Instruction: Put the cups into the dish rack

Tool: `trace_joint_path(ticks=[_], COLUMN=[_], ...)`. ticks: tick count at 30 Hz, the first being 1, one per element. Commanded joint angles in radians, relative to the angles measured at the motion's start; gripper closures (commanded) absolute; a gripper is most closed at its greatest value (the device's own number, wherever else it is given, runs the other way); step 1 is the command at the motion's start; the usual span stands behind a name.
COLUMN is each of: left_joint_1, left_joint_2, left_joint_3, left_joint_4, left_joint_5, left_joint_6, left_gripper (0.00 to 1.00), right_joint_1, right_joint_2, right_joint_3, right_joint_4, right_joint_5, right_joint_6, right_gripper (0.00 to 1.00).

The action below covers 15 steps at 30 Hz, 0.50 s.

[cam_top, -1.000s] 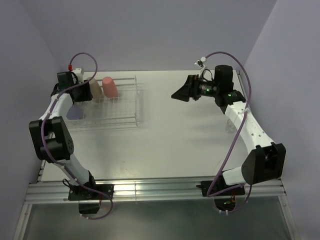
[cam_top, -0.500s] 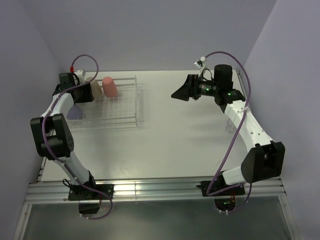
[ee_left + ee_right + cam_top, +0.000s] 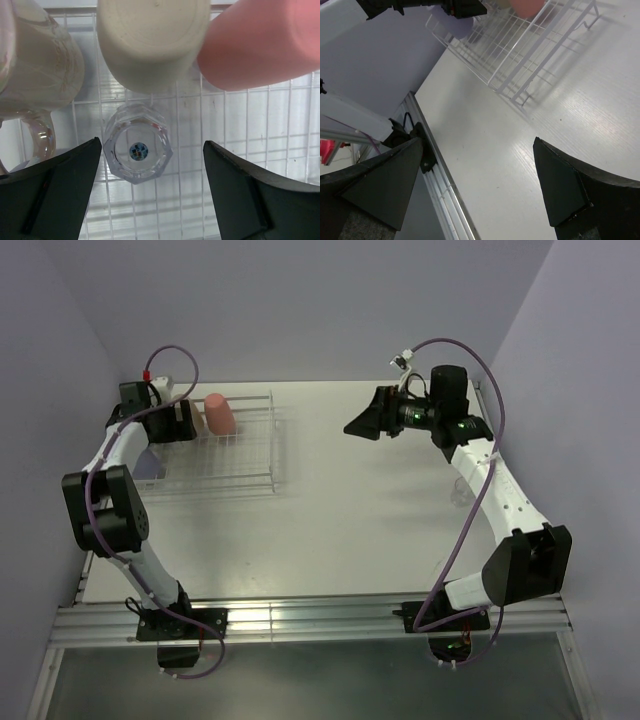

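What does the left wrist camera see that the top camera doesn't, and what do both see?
Only the left wrist view shows the clear glass, framed by the open left tool, and the pale mug. Only the top view shows the right arm and the right tool above the table. Both show the coral cup and the dish rack.

Tan cup (image 3: 150,40), coral cup (image 3: 265,45), seemingly tipped, in rack (image 3: 240,130).
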Motion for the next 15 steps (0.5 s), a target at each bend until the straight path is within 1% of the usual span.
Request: trace_joint_path(ticks=[1,5,7,8,10,11,12,13,14,15], left_joint_1=[-0.017,-0.041,-0.083,-0.098,-0.158,-0.170,-0.233,-0.256,-0.279,-0.325], left_joint_2=[-0.095,-0.194,-0.264,-0.290,-0.362,-0.387,-0.428,-0.445,-0.462,-0.475], left_joint_3=[0.074,0.111,0.130,0.132,0.129,0.123,0.105,0.091,0.079,0.059], left_joint_4=[-0.038,-0.067,-0.072,-0.063,-0.054,-0.047,-0.032,-0.024,-0.017,-0.014], left_joint_5=[0.033,0.048,0.033,0.025,0.005,0.004,0.001,-0.002,0.010,0.022], left_joint_6=[0.015,0.046,0.089,0.101,0.144,0.158,0.176,0.181,0.179,0.175], left_gripper=[0.08,0.08,0.08,0.08,0.09,0.09,0.09,0.09,0.09,0.09], right_joint_1=[-0.016,-0.049,-0.070,-0.090,-0.102,-0.112,-0.115,-0.116,-0.116,-0.121], right_joint_2=[0.000,-0.015,-0.025,-0.026,-0.026,-0.026,-0.026,-0.026,-0.028,-0.041], right_joint_3=[0.055,0.063,0.068,0.087,0.109,0.123,0.124,0.121,0.112,0.092], right_joint_4=[-0.021,-0.072,-0.121,-0.203,-0.300,-0.390,-0.432,-0.478,-0.550,-0.567], right_joint_5=[0.002,0.025,0.057,0.127,0.228,0.288,0.412,0.475,0.543,0.672], right_joint_6=[-0.033,-0.091,-0.145,-0.232,-0.348,-0.455,-0.508,-0.569,-0.664,-0.697], right_gripper=[0.00,0.00,0.00,0.00,0.01,0.02,0.05,0.07,0.10,0.15])
